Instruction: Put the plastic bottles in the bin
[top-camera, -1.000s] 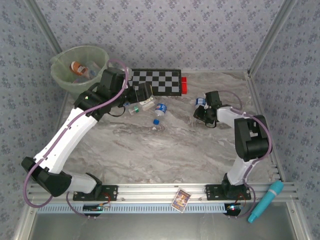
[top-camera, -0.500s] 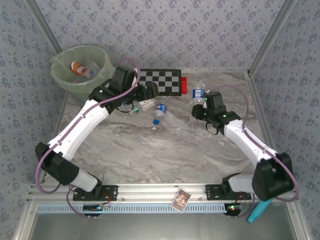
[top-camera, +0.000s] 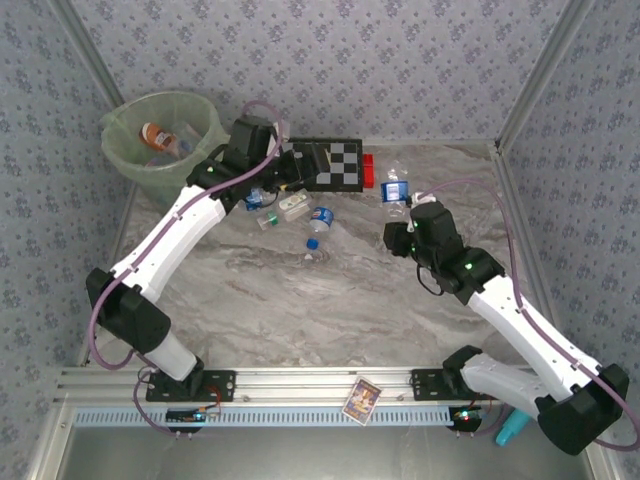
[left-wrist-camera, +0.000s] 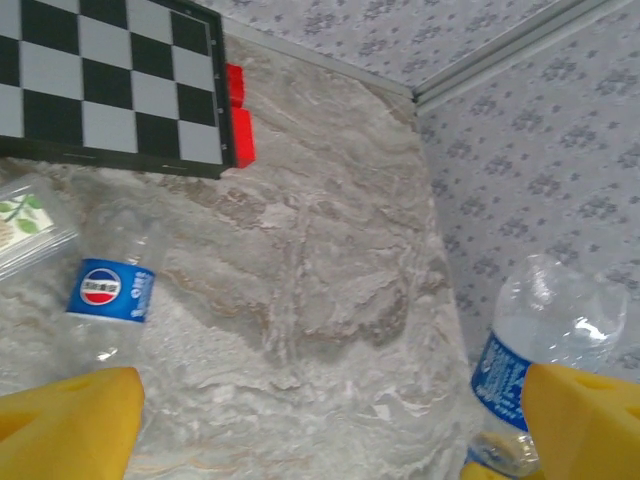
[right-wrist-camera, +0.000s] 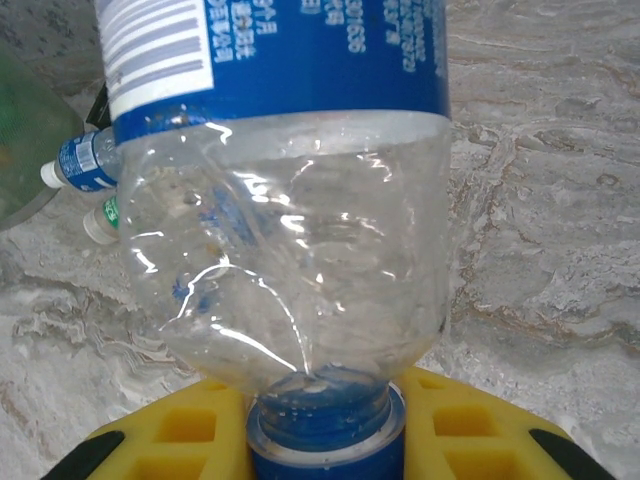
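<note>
My right gripper (top-camera: 401, 207) (right-wrist-camera: 325, 432) is shut on the blue cap of a clear plastic bottle (top-camera: 393, 186) (right-wrist-camera: 290, 200) with a blue label, held off the table at the back right. That held bottle (left-wrist-camera: 545, 340) also appears beside my left gripper's right finger. My left gripper (top-camera: 312, 166) (left-wrist-camera: 330, 430) hangs open over the checkerboard's near edge, nothing between its yellow fingers (left-wrist-camera: 70, 420). Three more bottles lie below it: a blue-labelled one (top-camera: 321, 216) (left-wrist-camera: 110, 295), a green-labelled one (top-camera: 290, 205) and another blue one (top-camera: 256, 197). The pale green bin (top-camera: 120, 150) stands back left, an orange-labelled bottle (top-camera: 155, 133) inside.
A black-and-white checkerboard (top-camera: 340, 165) with a red block (top-camera: 368, 170) lies against the back wall. A blue cap (top-camera: 313, 243) sits on a lying blue-labelled bottle. A turquoise tool (top-camera: 512, 430) and a small card (top-camera: 362, 398) rest at the near rail. Patterned walls close in three sides.
My right arm has stretched out and carried the held bottle higher. My left gripper has swung right and back, from over the lying bottles to the checkerboard.
</note>
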